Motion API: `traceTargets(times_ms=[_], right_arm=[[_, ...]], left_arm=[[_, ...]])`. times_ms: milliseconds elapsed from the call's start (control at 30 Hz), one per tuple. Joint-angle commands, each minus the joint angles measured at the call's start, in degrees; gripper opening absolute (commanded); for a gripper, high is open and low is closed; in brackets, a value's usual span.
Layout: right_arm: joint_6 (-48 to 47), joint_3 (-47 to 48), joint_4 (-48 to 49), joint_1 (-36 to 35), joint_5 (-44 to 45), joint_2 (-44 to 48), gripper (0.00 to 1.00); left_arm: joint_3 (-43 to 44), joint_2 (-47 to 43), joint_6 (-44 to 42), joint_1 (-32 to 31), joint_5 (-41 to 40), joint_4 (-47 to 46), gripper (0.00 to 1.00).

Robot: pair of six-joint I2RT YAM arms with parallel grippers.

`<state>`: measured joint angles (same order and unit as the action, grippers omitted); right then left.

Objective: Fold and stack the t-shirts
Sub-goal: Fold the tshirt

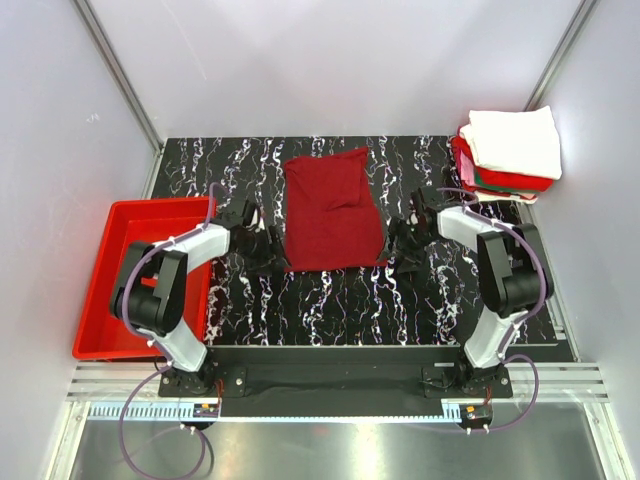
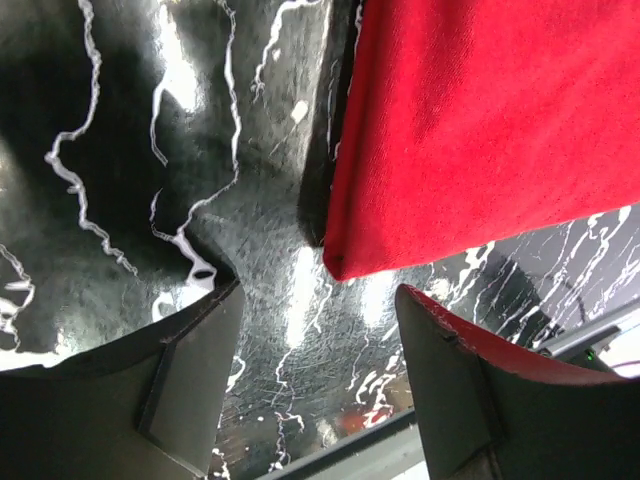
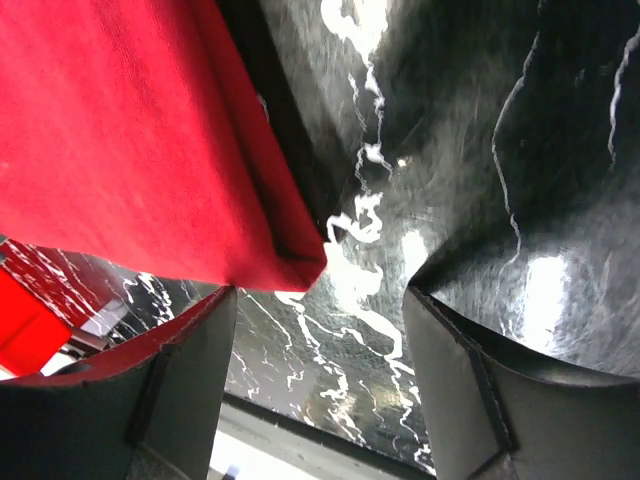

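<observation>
A dark maroon-red t-shirt [image 1: 331, 212] lies partly folded in the middle of the black marbled table. A stack of folded t-shirts [image 1: 508, 152], white on top with red and green below, sits at the back right corner. My left gripper [image 1: 266, 247] is open and empty at the shirt's near left corner, which shows in the left wrist view [image 2: 470, 130] just beyond the fingers. My right gripper [image 1: 404, 245] is open and empty at the shirt's near right corner, seen in the right wrist view [image 3: 140, 140].
A rigid red plastic tray [image 1: 105, 290] sits off the table's left edge, beside the left arm. The table [image 1: 330, 310] has a metal rail along its near edge. Grey walls enclose the back and sides.
</observation>
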<state>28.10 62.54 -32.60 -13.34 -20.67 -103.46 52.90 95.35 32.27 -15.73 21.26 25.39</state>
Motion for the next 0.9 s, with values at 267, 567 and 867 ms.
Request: traceTargets(times_ms=[267,567,867], right_arm=[[4.15,-6.47,14.05,-0.19,-3.5,-0.51,0.7],[5.56,-7.79,18.18,-0.19,-4.99,-3.24,0.42],[6.97,-9.81,19.51,-0.19,-5.79,-1.31,0.0]], left_arm=[[-7.64,-0.78,4.29,-0.27,2.21,-12.81,0.69],[-9.48,1.77,6.92,-0.71,3.79,-18.09,0.57],[-9.31,1.6,8.16,-2.81,4.59,-20.57,0.0]])
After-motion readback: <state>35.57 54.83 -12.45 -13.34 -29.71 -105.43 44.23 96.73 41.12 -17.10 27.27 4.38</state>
